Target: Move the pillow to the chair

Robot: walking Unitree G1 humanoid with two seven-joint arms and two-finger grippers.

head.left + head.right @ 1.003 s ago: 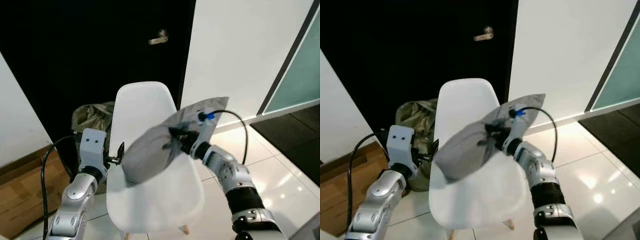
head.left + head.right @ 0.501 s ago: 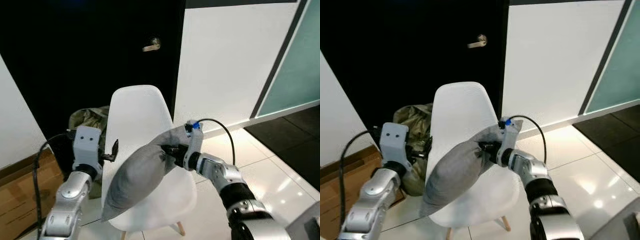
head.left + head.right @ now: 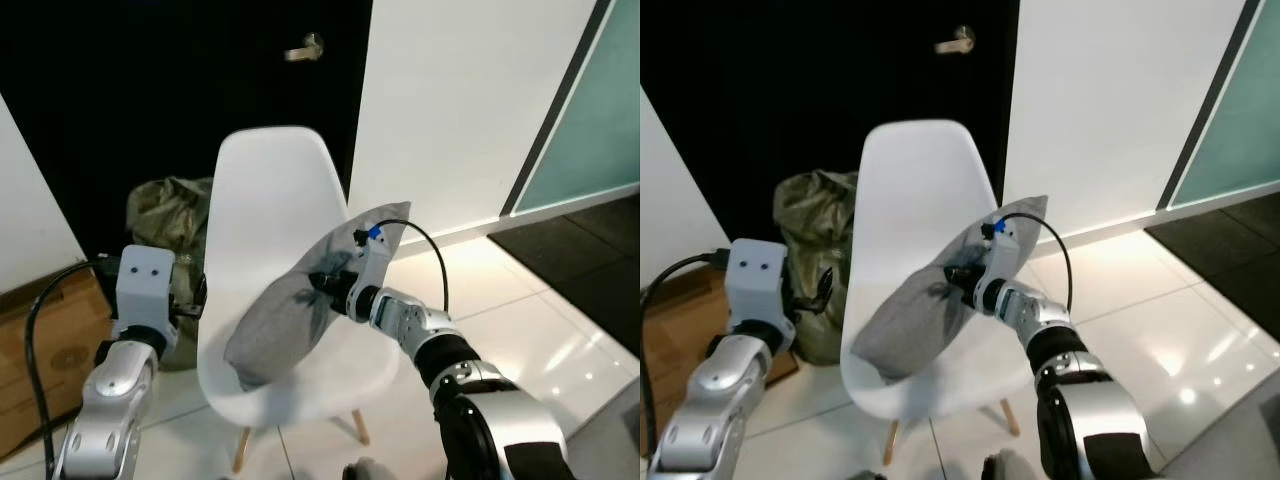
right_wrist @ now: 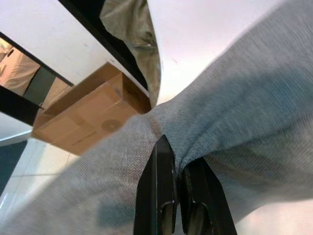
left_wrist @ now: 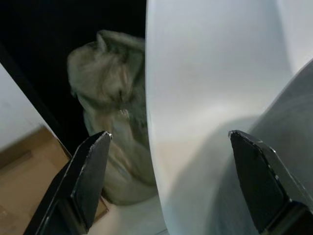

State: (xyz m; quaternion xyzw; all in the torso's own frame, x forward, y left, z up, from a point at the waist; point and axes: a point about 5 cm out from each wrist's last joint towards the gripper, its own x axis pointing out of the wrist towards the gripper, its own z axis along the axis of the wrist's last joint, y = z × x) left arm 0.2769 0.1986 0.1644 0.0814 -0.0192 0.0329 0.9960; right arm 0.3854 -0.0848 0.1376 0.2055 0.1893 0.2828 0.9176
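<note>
A grey pillow [image 3: 300, 300] hangs tilted over the seat of a white shell chair [image 3: 265, 185]. My right gripper [image 3: 322, 284] is shut on a pinch of the pillow's fabric [image 4: 195, 142] near its middle. At the chair's left edge my left gripper [image 3: 197, 295] is open, its fingers [image 5: 85, 176] spread wide either side of the chair's rim, holding nothing. The pillow [image 5: 274, 127] shows at the edge of the left wrist view.
An olive-green bag [image 3: 165, 210] stands on the floor behind the chair against a dark door [image 3: 150, 90]. A cardboard box [image 3: 40, 350] sits at the left. White wall and a glass panel [image 3: 590, 120] are to the right; glossy tiled floor [image 3: 520, 310] lies beyond the chair.
The pillow has come down and now hangs over the chair's seat, still pinched by my right gripper. The camera has shifted, so the chair sits higher in view.
</note>
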